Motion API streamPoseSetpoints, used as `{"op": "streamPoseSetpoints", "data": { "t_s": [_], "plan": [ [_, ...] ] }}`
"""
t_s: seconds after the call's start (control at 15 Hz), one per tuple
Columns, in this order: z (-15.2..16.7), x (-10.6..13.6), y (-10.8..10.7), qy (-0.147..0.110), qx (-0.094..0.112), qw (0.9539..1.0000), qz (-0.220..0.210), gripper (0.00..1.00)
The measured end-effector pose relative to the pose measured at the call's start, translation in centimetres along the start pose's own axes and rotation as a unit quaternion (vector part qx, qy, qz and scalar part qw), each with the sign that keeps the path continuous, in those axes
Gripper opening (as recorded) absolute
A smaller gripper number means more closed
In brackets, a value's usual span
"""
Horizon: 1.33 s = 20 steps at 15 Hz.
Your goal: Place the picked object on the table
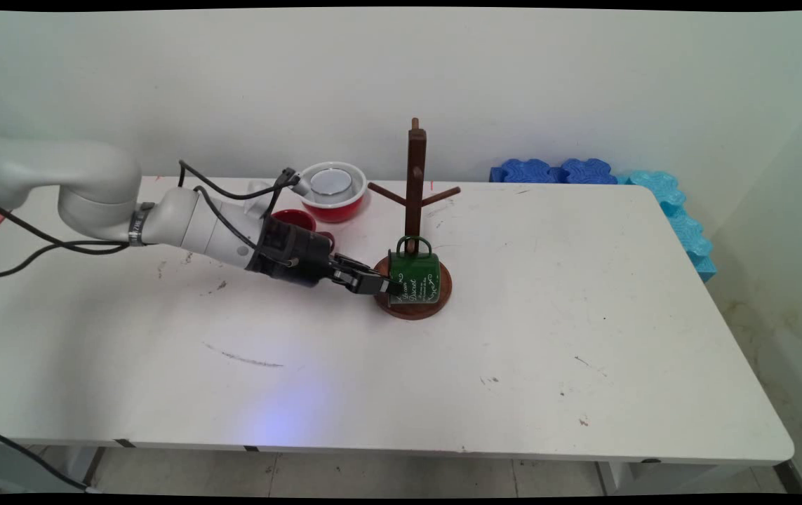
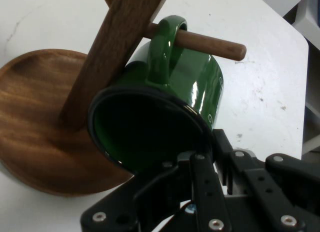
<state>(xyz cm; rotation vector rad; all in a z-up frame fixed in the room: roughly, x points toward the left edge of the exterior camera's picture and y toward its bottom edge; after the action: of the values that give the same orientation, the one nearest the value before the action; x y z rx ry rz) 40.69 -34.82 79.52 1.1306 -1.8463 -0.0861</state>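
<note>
Glossy green enamel mug (image 2: 195,87) on a dark wooden stand (image 2: 45,137).
Smooth stained wood pegs; matt white, scuffed tabletop (image 1: 513,365).

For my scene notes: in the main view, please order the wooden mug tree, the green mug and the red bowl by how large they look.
1. wooden mug tree, clearly the largest.
2. and 3. red bowl and green mug: they look alike in size, and the bowl stands farther from the camera, so I do not rank them.

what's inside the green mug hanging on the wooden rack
The green mug looks empty: only its dark inner wall shows. One finger of the claw reaches over its rim, hiding the lower inside.
</note>
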Motion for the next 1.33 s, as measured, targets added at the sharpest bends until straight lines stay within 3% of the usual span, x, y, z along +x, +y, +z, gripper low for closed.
{"op": "streamPoseSetpoints", "data": {
  "t_s": [1.33],
  "plan": [
    [-0.3,1.3,1.2,-0.002,-0.014,0.9979,0.064,0.00]
  ]
}}
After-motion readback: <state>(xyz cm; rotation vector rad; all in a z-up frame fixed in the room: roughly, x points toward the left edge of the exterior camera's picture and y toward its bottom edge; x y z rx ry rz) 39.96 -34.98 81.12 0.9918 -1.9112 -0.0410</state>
